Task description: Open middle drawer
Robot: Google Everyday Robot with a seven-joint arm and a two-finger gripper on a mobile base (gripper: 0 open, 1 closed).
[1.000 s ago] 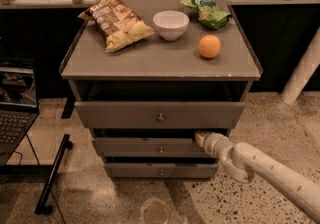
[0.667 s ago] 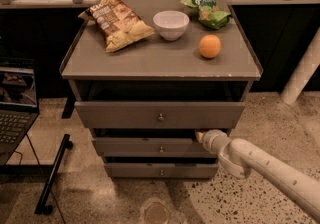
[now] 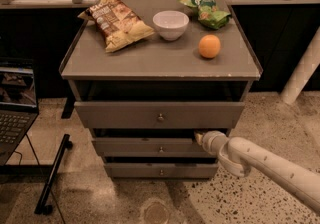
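A grey cabinet has three drawers in the camera view. The middle drawer (image 3: 150, 147) is a low grey front with a small round metal knob (image 3: 160, 149). The taller top drawer (image 3: 125, 114) sits above it and the narrow bottom drawer (image 3: 135, 170) below. My white arm comes in from the lower right. My gripper (image 3: 199, 137) is at the right end of the middle drawer's top edge, reaching into the dark gap under the top drawer.
On the cabinet top (image 3: 150, 60) lie a chip bag (image 3: 117, 20), a white bowl (image 3: 170, 24), a green bag (image 3: 205, 5) and an orange (image 3: 209, 46). A laptop (image 3: 15, 103) is at the left. A black stand leg (image 3: 52, 175) lies on the floor. A white post (image 3: 302, 70) stands right.
The gripper has stayed at the right end of the middle drawer. The arm has shifted only slightly.
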